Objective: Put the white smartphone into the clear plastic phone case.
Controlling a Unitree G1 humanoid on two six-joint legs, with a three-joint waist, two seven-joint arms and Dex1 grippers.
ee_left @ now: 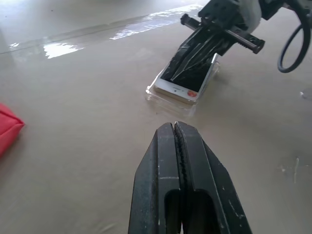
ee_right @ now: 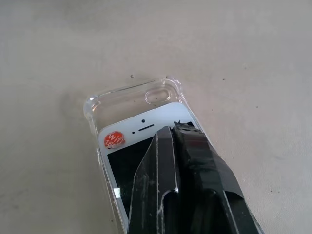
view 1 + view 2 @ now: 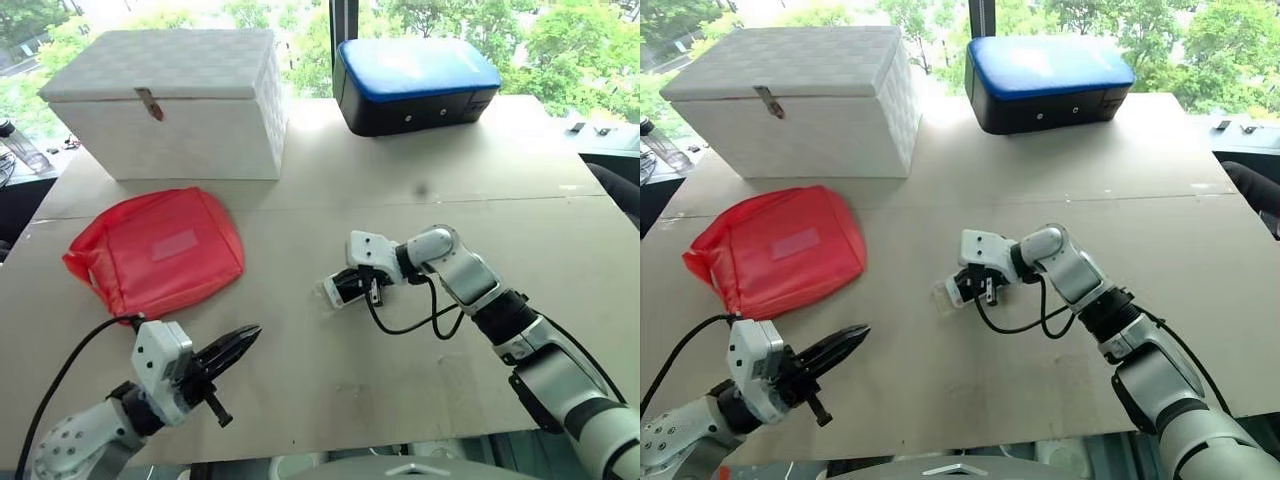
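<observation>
Table (image 3: pixel 400 400), gripper (image 2: pixel 175 131) hiding smartphone (image 2: pixel 146 127), maybe uncased

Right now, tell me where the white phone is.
The phone lies partly inside the clear case on the table, near its middle, under the shut right gripper, right of the red pouch.

Bright daylight from windows beyond table (image 3: pixel 330 400); glare streaks across its surface; soft shadows; near fingers (image 1: pixel 180 195) slightly blurred.

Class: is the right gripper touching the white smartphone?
Touching. The left wrist view shows the shut right gripper pressing on the white smartphone's screen, with no gap.
</observation>
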